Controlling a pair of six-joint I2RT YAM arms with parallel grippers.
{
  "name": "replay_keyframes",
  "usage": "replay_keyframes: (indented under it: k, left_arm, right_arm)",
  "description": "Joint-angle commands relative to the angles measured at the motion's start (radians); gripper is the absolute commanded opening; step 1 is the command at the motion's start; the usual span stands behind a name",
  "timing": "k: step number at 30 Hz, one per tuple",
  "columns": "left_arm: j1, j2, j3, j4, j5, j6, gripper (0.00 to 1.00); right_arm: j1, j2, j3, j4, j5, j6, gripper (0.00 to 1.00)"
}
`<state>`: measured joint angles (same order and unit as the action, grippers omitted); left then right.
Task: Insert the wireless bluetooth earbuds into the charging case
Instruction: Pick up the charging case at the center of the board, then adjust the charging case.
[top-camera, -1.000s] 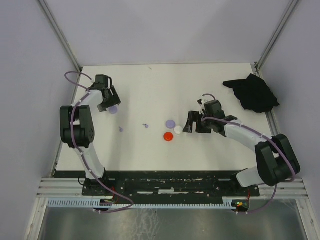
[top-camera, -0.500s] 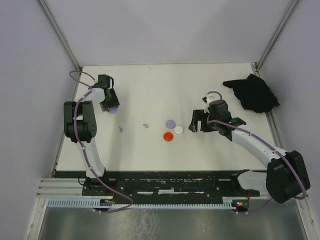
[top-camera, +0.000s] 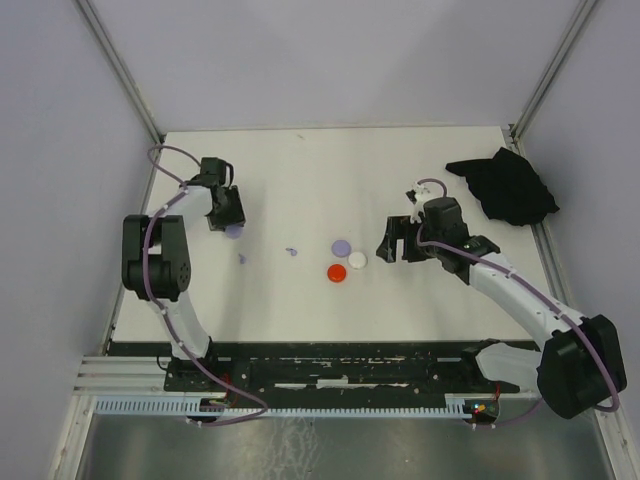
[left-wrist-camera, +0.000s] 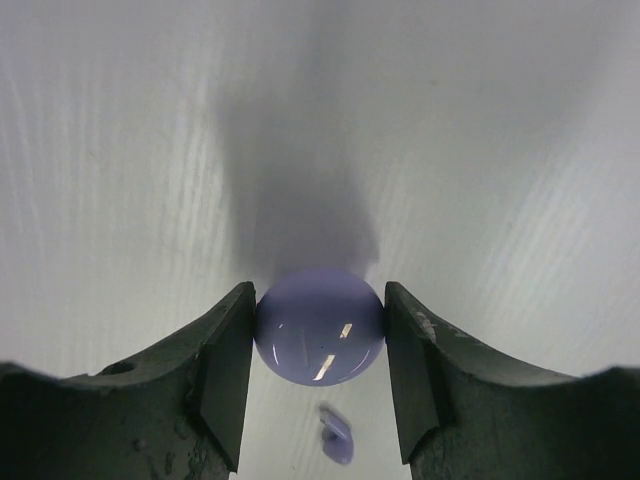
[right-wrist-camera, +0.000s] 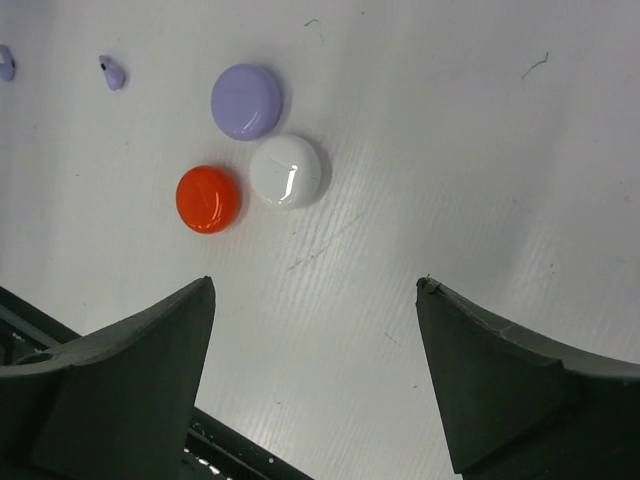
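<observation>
red case (right-wrist-camera: 208, 198), white case (right-wrist-camera: 289, 170), lilac case (right-wrist-camera: 246, 100) loose; second lilac case (left-wrist-camera: 320, 338) clamped in left gripper (left-wrist-camera: 320, 310); two lilac earbuds (right-wrist-camera: 112, 72); right gripper (right-wrist-camera: 315, 290) jaws apart

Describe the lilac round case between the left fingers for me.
The lilac case is a small, smooth, glossy plastic-looking disc, domed, with light glints on top. It is held just above the white table, both left fingers appearing to touch its sides. A tiny lilac earbud lies just below it, apart.
</observation>
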<state>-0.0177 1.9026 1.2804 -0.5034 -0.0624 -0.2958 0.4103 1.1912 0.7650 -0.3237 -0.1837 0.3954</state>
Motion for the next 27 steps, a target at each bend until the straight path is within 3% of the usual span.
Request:
replay_keyframes:
  k: [1, 16, 27]
  left_arm:
    - [-0.092, -0.175, -0.038, 0.024, 0.055, 0.116, 0.42]
    - [-0.547, -0.546, -0.106, 0.114, -0.115, 0.420, 0.43]
    - [-0.785, -0.719, -0.188, 0.284, -0.143, 0.698, 0.42]
  right_arm:
    - [0.001, -0.040, 0.065, 0.053, -0.084, 0.002, 0.89]
    - [0.009, -0.032, 0.212, 0.080, -0.299, 0.057, 0.87]
    - [0.030, -0.006, 0.281, 0.205, -0.367, 0.132, 0.83]
